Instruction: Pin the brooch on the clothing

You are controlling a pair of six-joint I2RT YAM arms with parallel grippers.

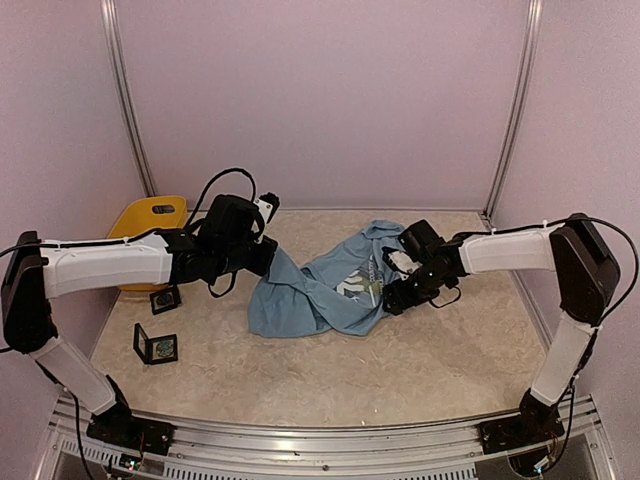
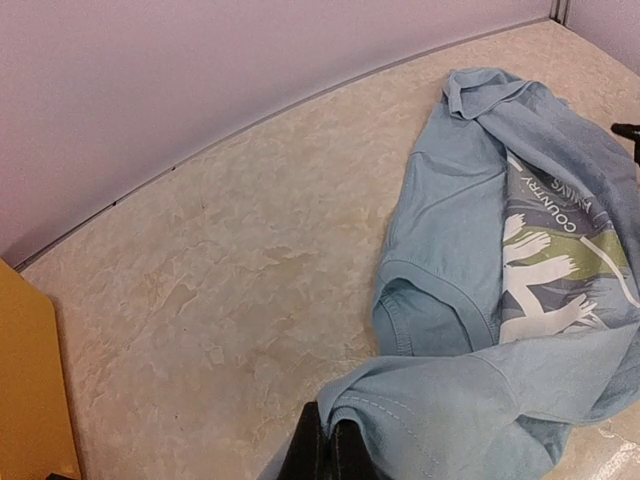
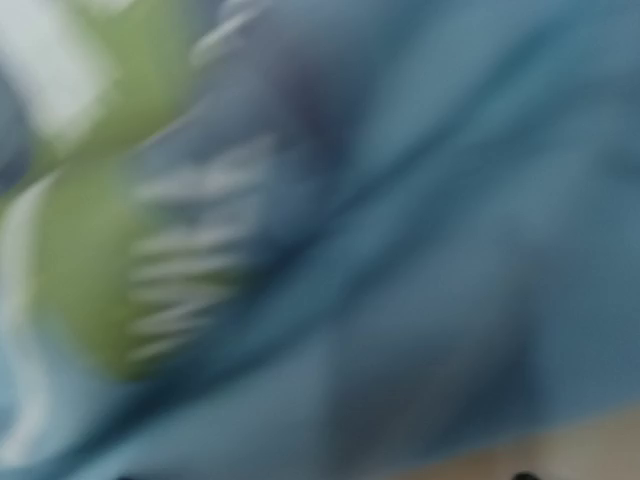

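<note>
The clothing (image 1: 310, 295), a light blue T-shirt with a white and green print, lies crumpled in the middle of the table. My left gripper (image 1: 268, 258) is at its left end, and in the left wrist view this gripper (image 2: 330, 450) is shut on a stitched edge of the clothing (image 2: 470, 230). My right gripper (image 1: 393, 297) hangs low over the printed chest at the shirt's right side. The right wrist view is a close blur of blue cloth (image 3: 450, 250) and green print. Two dark fingertips (image 3: 520, 476) barely show, far apart, at its bottom edge. The brooch is hidden.
Two small black open boxes (image 1: 165, 298) (image 1: 155, 345) lie on the table at the left, under my left arm. A yellow object (image 1: 150, 215) (image 2: 30, 390) leans at the back left corner. Pale walls close in the back and sides.
</note>
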